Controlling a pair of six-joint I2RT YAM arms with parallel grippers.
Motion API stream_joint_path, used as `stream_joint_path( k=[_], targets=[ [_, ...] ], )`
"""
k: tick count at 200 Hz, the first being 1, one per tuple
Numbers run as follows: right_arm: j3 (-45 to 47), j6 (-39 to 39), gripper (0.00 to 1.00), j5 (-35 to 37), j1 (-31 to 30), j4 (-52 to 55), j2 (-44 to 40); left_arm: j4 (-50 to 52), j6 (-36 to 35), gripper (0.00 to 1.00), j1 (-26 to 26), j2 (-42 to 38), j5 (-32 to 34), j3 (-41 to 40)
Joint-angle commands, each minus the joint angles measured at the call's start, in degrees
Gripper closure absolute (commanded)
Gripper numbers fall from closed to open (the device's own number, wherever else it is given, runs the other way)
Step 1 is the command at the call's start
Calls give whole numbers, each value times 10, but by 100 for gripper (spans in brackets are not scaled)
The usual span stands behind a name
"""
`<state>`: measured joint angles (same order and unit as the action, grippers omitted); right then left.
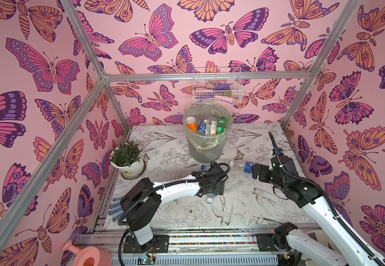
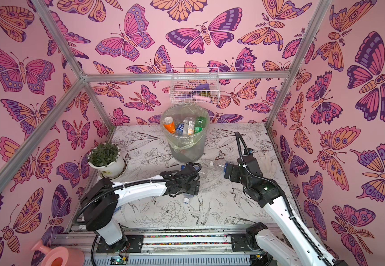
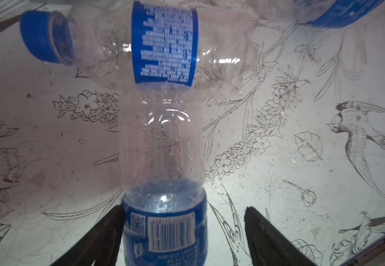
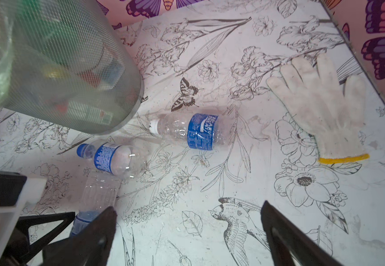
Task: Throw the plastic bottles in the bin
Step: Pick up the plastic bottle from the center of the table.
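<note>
Three clear blue-labelled plastic bottles lie on the flower-print table in front of the bin (image 1: pixel 206 149). One (image 3: pixel 163 142) lies lengthwise between the fingers of my left gripper (image 3: pixel 183 208); the jaws are open, one finger against its label, a gap on the other side. Its cap end (image 1: pixel 209 198) pokes out under my left wrist. A blue-capped bottle (image 3: pixel 161 43) lies across its far end. A white-capped bottle (image 4: pixel 200 131) lies just beyond my right gripper (image 4: pixel 189 205), which is open over bare table. Several bottles (image 1: pixel 206 126) stand in the bin.
A white flowerpot with a green plant (image 1: pixel 128 161) stands at the left. A white glove (image 4: pixel 320 103) lies by the right wall. A wire basket (image 1: pixel 216 87) hangs on the back wall above the bin. A blue glove (image 1: pixel 115 207) lies under my left arm.
</note>
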<state>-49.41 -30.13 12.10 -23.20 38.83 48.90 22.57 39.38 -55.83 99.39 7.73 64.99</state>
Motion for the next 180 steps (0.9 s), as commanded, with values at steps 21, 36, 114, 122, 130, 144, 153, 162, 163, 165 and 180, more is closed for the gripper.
stream_joint_path(
  k=[21, 36, 114, 122, 130, 144, 153, 162, 163, 165, 180],
  targets=[
    [33, -27, 1, -20, 5, -4, -18, 23, -7, 18, 18, 34, 12, 15],
    [42, -32, 1, -26, 6, -9, -17, 22, -3, 19, 28, 48, 3, 16],
    [48, -35, 1, -28, 6, -12, -18, 25, -10, 43, 48, 59, -26, 26],
    [48, -35, 1, -28, 6, -12, -18, 25, -10, 50, 49, 58, -25, 25],
    [48, -36, 1, -28, 6, -11, -18, 26, -11, 56, 49, 57, -25, 24],
    [48, -37, 1, -28, 6, -10, -20, 31, -14, 64, 48, 53, -25, 25],
    [50, -38, 1, -28, 6, -10, -23, 35, -15, 67, 49, 47, -23, 25],
    [52, -40, 1, -27, 6, -10, -27, 41, -17, 70, 49, 38, -20, 22],
    [52, -40, 1, -27, 6, -10, -27, 41, -17, 70, 49, 38, -20, 22],
    [53, -40, 1, -27, 6, -10, -27, 41, -17, 71, 49, 35, -19, 21],
    [58, -42, 1, -27, 6, -11, -28, 45, -18, 72, 49, 13, -12, 11]
  ],
)
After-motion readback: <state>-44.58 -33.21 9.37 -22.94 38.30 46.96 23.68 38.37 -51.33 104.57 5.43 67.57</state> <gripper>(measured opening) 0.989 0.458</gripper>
